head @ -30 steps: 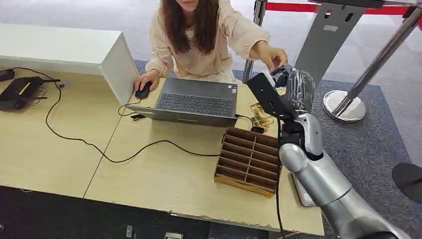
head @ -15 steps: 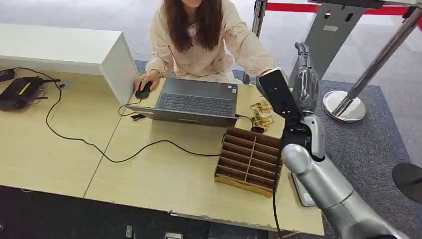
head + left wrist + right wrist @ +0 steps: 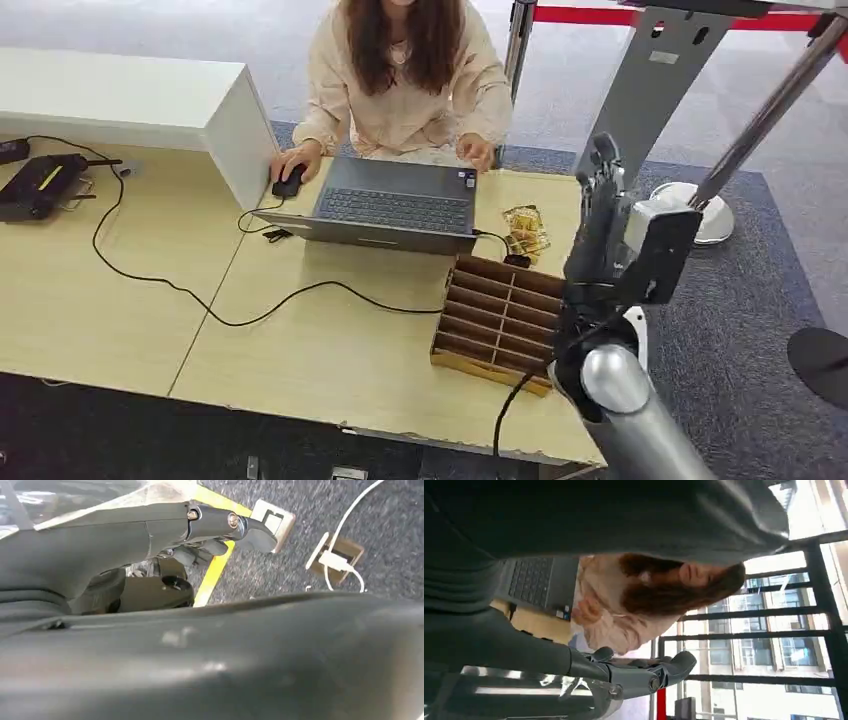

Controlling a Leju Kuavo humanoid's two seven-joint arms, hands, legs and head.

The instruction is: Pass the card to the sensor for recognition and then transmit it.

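Silver and grey, our right hand (image 3: 600,215) is raised above the desk's (image 3: 330,360) right end, fingers (image 3: 644,672) stretched out straight and holding nothing. We can make out gold cards on the desk beside the laptop. Our left hand (image 3: 210,527) hangs over grey carpet, fingers extended, empty. A person (image 3: 405,75) sits at the laptop (image 3: 395,205), beside a wooden divided tray (image 3: 500,320).
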